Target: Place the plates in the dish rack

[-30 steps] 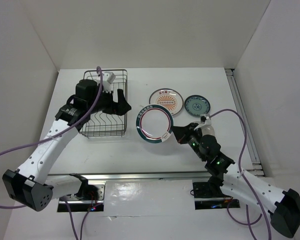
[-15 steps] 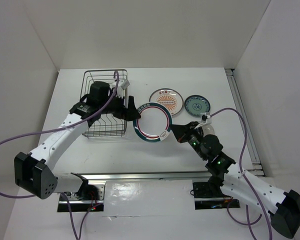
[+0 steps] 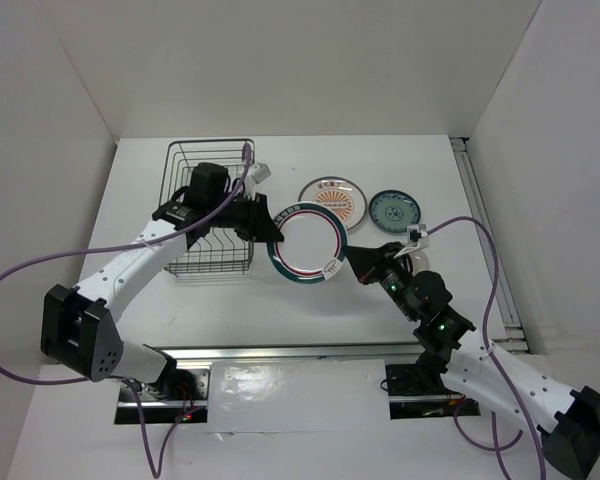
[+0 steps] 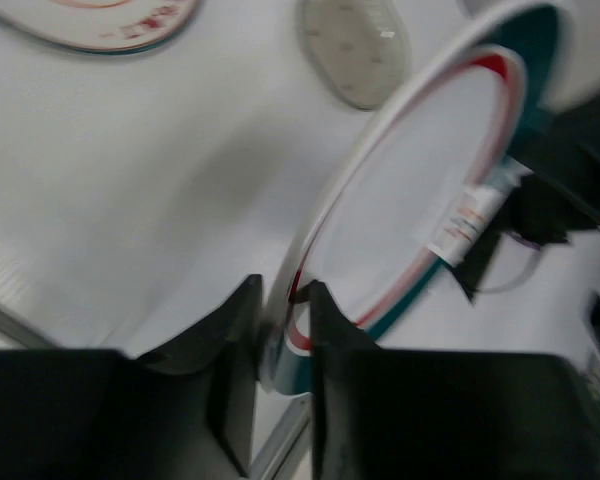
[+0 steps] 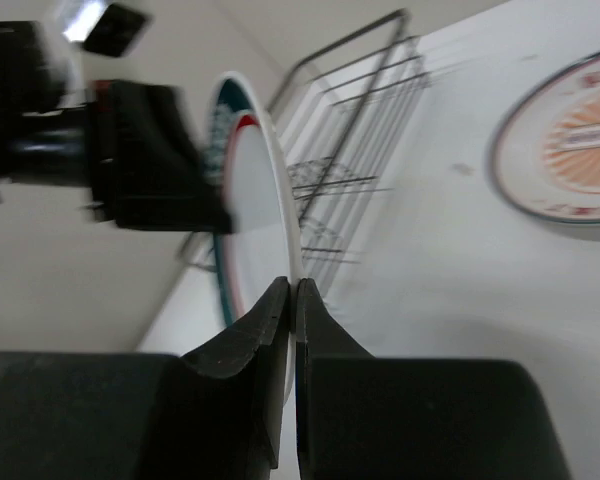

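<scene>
Plate (image 3: 307,243) with teal-red rim hangs between both arms — right tool (image 5: 292,300) clamped on its 4 o'clock edge, left tool (image 4: 280,325) closed on its 9 o'clock edge.

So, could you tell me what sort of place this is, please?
Probably a robotics lab, not a kitchen: a white table boxed in by plain walls, two robot arms bolted at its edge, and a dish rack.

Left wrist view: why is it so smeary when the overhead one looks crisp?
Left wrist view: motion blur smears the plate and table; top view: sharp, evenly lit, glare on the metal strip at the near edge; right wrist view: plate rim fairly crisp, left end effector behind it blurred.
</scene>
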